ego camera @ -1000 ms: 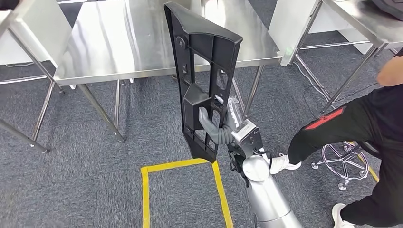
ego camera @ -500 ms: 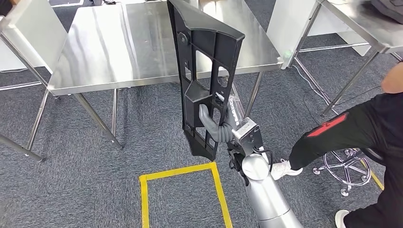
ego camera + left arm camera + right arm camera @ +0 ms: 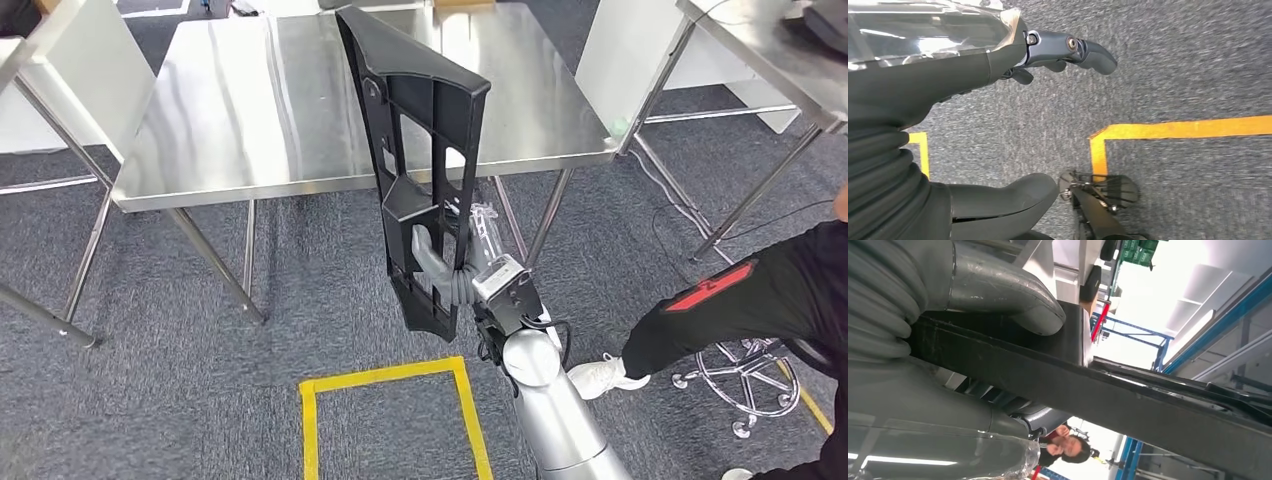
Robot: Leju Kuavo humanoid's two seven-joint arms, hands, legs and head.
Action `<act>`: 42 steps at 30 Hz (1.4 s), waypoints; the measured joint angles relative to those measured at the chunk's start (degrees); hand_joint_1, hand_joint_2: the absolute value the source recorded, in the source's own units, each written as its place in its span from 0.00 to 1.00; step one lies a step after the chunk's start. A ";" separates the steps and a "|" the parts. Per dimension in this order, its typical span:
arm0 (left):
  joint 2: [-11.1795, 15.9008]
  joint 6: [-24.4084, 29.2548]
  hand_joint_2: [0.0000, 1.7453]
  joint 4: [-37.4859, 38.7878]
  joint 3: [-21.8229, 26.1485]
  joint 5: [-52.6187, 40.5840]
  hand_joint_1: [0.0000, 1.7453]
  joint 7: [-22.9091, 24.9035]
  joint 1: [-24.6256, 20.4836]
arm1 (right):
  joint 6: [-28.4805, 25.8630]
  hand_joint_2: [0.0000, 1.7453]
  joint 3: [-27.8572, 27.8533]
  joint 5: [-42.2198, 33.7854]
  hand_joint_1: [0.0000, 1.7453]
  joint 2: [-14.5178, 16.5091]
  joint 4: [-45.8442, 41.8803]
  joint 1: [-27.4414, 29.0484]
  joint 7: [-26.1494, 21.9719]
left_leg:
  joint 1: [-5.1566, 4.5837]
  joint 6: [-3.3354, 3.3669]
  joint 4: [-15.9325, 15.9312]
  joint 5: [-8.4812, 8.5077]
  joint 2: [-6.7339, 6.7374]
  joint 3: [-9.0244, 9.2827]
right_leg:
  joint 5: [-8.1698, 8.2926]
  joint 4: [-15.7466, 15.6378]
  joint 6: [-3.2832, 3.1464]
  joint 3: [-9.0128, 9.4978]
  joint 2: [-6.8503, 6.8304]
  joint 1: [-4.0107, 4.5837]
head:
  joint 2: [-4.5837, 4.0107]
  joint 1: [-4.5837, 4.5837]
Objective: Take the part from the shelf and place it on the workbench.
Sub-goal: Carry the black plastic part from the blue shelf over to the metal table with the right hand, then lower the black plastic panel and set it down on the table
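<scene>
Right hand (image 3: 440, 262) gripped black part (image 3: 420, 150) low on its frame, thumb (image 3: 1013, 295) wrapped over edge. Part stood upright, held in air over carpet, upper end overlapping near edge of steel bench (image 3: 250, 110); not resting on it. Left hand (image 3: 998, 60) hung over carpet, fingers (image 3: 1083, 50) loosely apart, holding nothing. Yellow tape square (image 3: 385, 378) on floor below. Person's leg (image 3: 740, 300) and stool base (image 3: 760, 385) at right.

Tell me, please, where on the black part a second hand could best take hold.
Probably the upper frame of the black part, gripped through an open slot from the left. It stands upright, the right robot hand holds its lower cutout, and the top is free above the workbench.
</scene>
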 joint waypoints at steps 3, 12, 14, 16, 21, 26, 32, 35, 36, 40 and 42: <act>0.51 -0.36 1.00 -0.02 0.05 0.02 0.00 0.10 0.11 | -0.34 1.00 0.67 0.69 1.00 0.59 -0.19 0.09 0.13 | 0.13 -0.87 1.79 -0.79 0.27 -0.15 | 0.28 -0.29 -1.18 1.36 0.16 -0.56 | 0.00 0.03; 1.38 -0.54 1.00 -0.03 0.16 -0.51 0.00 0.75 0.32 | -1.18 1.00 3.29 1.64 1.00 2.18 0.09 -0.24 0.92 | 1.38 -2.38 7.12 1.02 0.64 -8.07 | -1.89 -0.37 -1.58 4.32 0.38 -0.77 | 0.00 -0.18; 1.51 -0.50 1.00 -0.03 0.28 -0.54 0.00 0.78 0.27 | -1.25 1.00 3.56 1.64 1.00 2.49 0.17 -0.56 1.05 | 1.12 -1.81 1.83 2.56 0.69 -5.85 | -2.52 -0.50 -0.97 4.96 0.42 -0.59 | 0.00 -0.17; 1.54 -0.46 1.00 -0.03 0.53 -0.52 0.00 0.82 0.32 | -1.32 1.00 3.88 1.61 1.00 2.75 0.36 -0.90 1.11 | 0.73 -0.87 0.65 1.72 0.63 -5.22 | -2.45 -0.20 -0.04 5.39 0.50 -0.31 | 0.00 -0.16; 1.56 -0.48 1.00 -0.01 0.89 -0.40 0.00 0.80 0.44 | -1.43 1.00 4.46 1.60 1.00 2.90 0.86 -1.30 1.01 | 0.91 0.84 0.00 2.99 0.59 -2.71 | -5.89 8.74 0.77 1.31 0.43 -0.22 | 0.00 0.05; 1.49 -0.50 1.00 -0.01 1.00 -0.27 0.00 0.79 0.61 | -1.45 1.00 4.52 1.59 1.00 2.76 1.55 -1.11 0.98 | 0.72 0.96 0.05 1.57 0.23 -1.59 | -6.03 13.14 1.15 -4.56 0.42 -0.26 | 0.00 0.06; 1.28 -0.35 1.00 0.01 1.26 0.01 0.00 0.64 0.45 | -1.62 1.00 5.03 1.99 1.00 2.97 2.65 -2.49 0.98 | 0.39 -0.75 0.34 -0.28 0.11 0.29 | 0.23 -0.02 -0.59 0.23 0.19 -0.07 | 0.00 0.17; 1.22 -0.20 1.00 -0.01 1.46 -0.09 0.00 0.55 0.30 | -2.32 1.00 5.72 2.71 1.00 3.35 3.37 -3.49 0.87 | 0.69 -1.56 4.61 -1.10 0.39 -1.16 | -0.11 -0.52 -1.82 2.53 0.38 -0.64 | 0.00 0.03; 1.19 -0.16 1.00 -0.01 1.49 -0.15 0.00 0.55 0.22 | -2.59 1.00 5.93 2.83 1.00 3.45 3.66 -3.95 0.84 | 0.84 -1.89 7.88 -2.06 0.44 -3.29 | -0.50 -0.59 -2.16 3.11 0.34 -0.60 | 0.00 -0.02; 1.12 -0.11 1.00 -0.01 1.72 -0.73 0.00 0.66 0.35 | -4.65 1.00 6.23 4.79 1.00 3.57 5.09 -4.83 1.10 | 1.26 -2.82 14.31 -4.32 0.56 -10.80 | -2.49 -0.57 -2.28 5.19 0.58 -0.45 | 0.00 -0.17; 1.12 -0.11 1.00 -0.01 1.93 -1.03 0.00 0.75 0.41 | -6.11 1.00 6.49 7.40 1.00 3.56 5.39 -5.21 1.77 | 1.39 -2.60 7.71 0.34 0.62 -9.45 | -3.72 -0.58 -2.00 6.80 0.68 -0.46 | 0.00 -0.16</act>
